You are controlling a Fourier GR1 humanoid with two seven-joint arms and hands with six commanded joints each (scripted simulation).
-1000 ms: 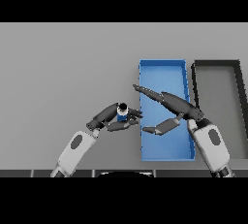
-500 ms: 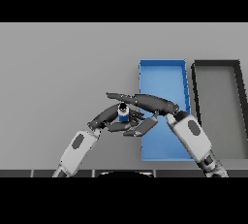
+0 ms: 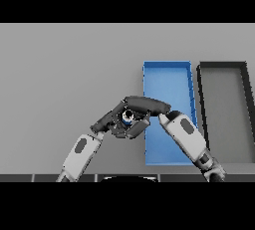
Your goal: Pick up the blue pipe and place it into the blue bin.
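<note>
The blue pipe (image 3: 128, 116) is held up in my left hand, above the grey table just left of the blue bin (image 3: 167, 74), showing only its pale round top. My right hand (image 3: 145, 105) reaches in from the right. Its fingers curl over the far side of the pipe and its thumb sits at the near side, so the hand is shut on it. My left hand (image 3: 110, 120) still holds the pipe, its fingers around it. The pipe's lower body is hidden between the two hands.
A black bin (image 3: 223, 69) stands directly right of the blue bin. My right forearm (image 3: 184, 134) crosses above the near half of the blue bin. Bare grey table stretches to the left and behind.
My right hand has swung left from above the blue bin to the pipe, and its fingers have curled in around it. The left hand and the pipe have hardly moved.
</note>
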